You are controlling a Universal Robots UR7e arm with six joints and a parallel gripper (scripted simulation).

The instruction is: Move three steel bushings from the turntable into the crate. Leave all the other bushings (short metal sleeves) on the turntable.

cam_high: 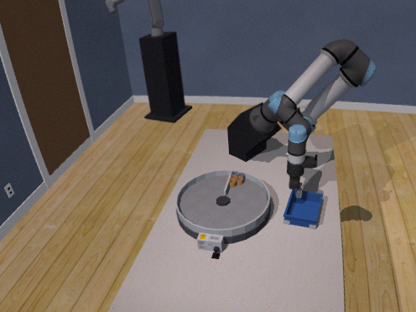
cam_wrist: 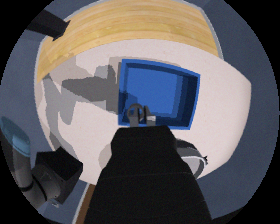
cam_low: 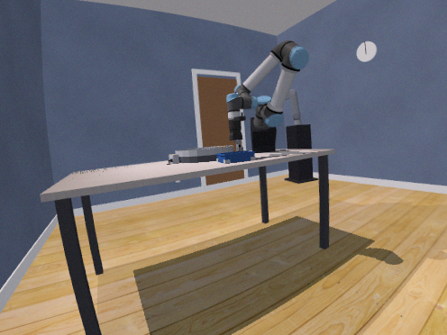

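Observation:
My gripper (cam_high: 299,195) (cam_low: 239,147) (cam_wrist: 141,110) points down over the near wall of the blue crate (cam_high: 304,209) (cam_low: 236,157) (cam_wrist: 156,89) in the wrist view. It is shut on a grey steel bushing (cam_wrist: 133,106), whose round rim shows at the fingertips. No bushing shows on the visible part of the crate floor; the corner under the fingers is hidden. The grey turntable (cam_high: 201,215) (cam_low: 195,155) (cam_wrist: 191,166) stands beside the crate. Several copper-coloured bushings (cam_high: 240,181) cluster near its back rim, with greyish ones (cam_high: 241,174) behind, too small to count.
A thin light divider (cam_high: 227,184) runs from the turntable's dark hub (cam_high: 223,200) to its back rim beside the bushings. A raised rim surrounds the turntable. A small white box (cam_high: 210,242) stands at its front. The black arm base (cam_high: 247,135) is at the table's back.

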